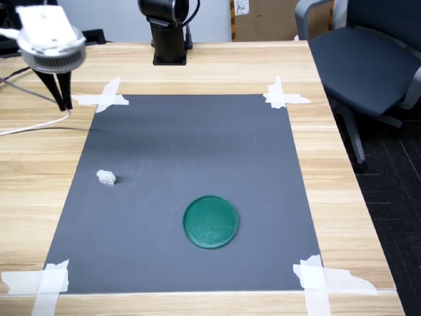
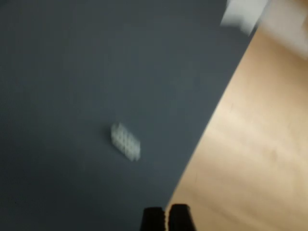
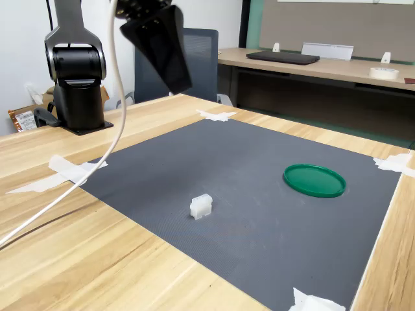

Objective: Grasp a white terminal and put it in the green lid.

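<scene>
Gripper [image 1: 64, 104] closed, holding nothing, high over the mat [image 1: 197, 138] edge. Terminal [image 1: 106, 177] and lid [image 1: 210, 221] well apart on open mat.

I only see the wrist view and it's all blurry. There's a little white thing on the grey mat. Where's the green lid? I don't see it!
Observer: The green lid lies flat on the same mat. In the first exterior view it sits to the right of the white terminal and nearer the camera, well apart from it.
Operator: Is there stuff in it already?
Observer: No, the lid is empty.
Operator: Is my gripper above the white thing?
Observer: No. In the first exterior view the gripper hangs in the air by the tape strip at the mat's upper left corner, away from the terminal, with its jaws together.
</scene>
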